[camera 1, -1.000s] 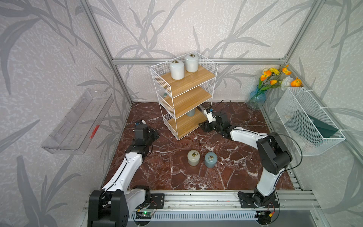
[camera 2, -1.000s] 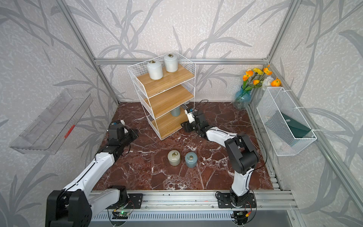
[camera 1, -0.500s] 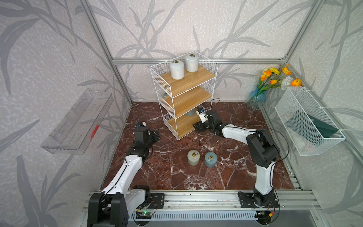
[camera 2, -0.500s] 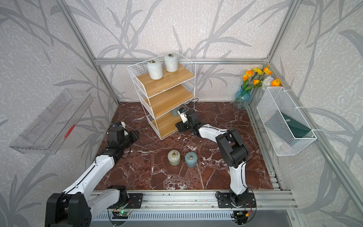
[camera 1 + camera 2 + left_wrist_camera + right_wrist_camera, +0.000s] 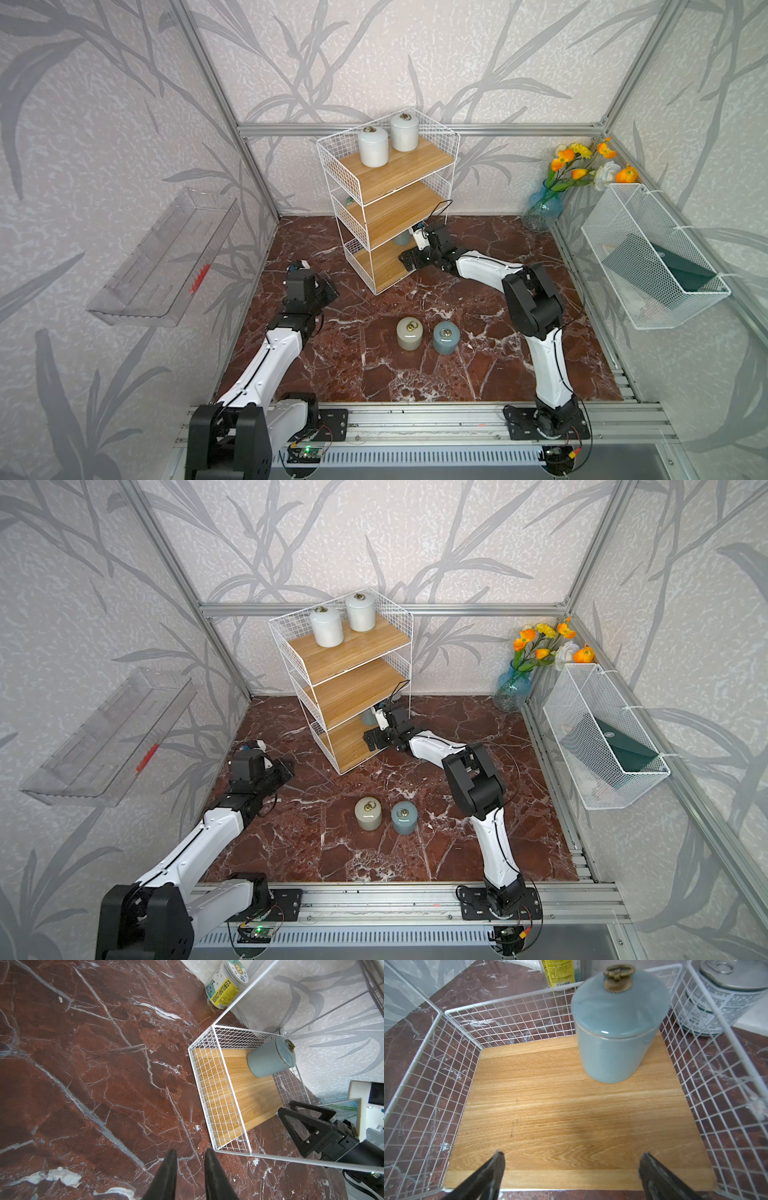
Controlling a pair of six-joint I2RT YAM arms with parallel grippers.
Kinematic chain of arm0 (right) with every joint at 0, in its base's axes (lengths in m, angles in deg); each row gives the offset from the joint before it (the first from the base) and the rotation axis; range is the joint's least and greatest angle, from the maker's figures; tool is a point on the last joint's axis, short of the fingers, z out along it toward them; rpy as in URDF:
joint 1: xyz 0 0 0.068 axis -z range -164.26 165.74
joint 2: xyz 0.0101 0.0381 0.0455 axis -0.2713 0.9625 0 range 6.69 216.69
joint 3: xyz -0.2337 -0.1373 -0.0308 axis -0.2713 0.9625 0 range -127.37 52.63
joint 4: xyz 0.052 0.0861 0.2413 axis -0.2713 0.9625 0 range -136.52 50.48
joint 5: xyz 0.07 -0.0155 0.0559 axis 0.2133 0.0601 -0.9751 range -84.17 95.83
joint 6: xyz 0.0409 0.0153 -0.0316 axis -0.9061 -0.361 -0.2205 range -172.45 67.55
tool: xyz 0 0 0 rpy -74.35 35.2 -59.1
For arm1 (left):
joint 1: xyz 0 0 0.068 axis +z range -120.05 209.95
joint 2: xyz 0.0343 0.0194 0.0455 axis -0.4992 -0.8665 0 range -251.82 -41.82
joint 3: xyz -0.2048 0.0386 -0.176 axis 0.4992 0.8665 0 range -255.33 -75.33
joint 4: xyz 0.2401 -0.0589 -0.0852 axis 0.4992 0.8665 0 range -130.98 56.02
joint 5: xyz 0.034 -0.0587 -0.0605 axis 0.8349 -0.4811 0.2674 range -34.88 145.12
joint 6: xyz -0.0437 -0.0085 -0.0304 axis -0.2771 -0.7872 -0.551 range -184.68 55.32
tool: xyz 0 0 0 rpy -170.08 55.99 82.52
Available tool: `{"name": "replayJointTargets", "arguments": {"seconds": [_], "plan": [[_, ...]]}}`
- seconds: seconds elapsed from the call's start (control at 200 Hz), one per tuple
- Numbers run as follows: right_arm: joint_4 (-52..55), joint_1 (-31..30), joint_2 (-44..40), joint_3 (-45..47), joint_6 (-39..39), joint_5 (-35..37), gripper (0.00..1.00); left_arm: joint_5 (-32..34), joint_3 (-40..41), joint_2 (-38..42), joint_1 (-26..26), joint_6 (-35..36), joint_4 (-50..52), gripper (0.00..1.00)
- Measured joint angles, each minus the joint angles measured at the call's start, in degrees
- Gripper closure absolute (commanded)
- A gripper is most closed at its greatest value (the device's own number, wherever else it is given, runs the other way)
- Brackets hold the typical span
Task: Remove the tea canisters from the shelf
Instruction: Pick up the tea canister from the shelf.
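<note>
One blue-grey tea canister (image 5: 618,1028) stands upright on the bottom board of the shelf (image 5: 415,164). It is at the back of that board, close to the wire wall. Its lid is on, and the brass ring on top shows.

Two white tea canisters (image 5: 373,146) (image 5: 404,132) stand side by side on the top board, toward its far left part. No canister shows on the part of the middle board that can be seen.

Two more canisters are off the shelf. A beige one (image 5: 409,333) and a second blue-grey one (image 5: 445,337) stand just beside each other on the red marble tabletop (image 5: 374,374), nearer than the shelf, with the beige one on the left.

The right end effector (image 5: 573,1156) is at the open front edge of the bottom board. Its two black fingers are spread wide apart. It holds nothing, and the canister is well apart from it, across the board.

The left end effector (image 5: 190,1152) hangs over the tabletop to the left of the shelf. Its fingers have only a small gap between them, and nothing is in that gap.

Behind the shelf stand a jar with a yellow label (image 5: 226,982) and a tin can (image 5: 724,997). At the far right is a blue vase of flowers (image 5: 540,208). A white mesh basket (image 5: 648,257) hangs on the right wall and a clear tray (image 5: 166,257) on the left wall.
</note>
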Motion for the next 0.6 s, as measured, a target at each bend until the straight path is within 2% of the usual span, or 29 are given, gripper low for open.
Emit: {"name": "replayJointTargets", "arguments": {"seconds": [0.195, 0.45, 0.6], "plan": [[-0.3, 0.0, 0.8, -1.1, -0.6, 2.0, 0.01, 0.0, 0.0, -1.4, 0.0, 0.1, -0.1, 0.75], [3.6, 0.1, 7.3, -11.6, -0.3, 3.8, 0.01, -0.1, 0.1, -2.8, 0.0, 0.0, -0.5, 0.75], [4.5, 0.2, 8.7, -13.1, 0.2, 5.0, 0.01, -0.2, 0.1, -3.3, 0.0, 0.0, -0.9, 0.75]]}}
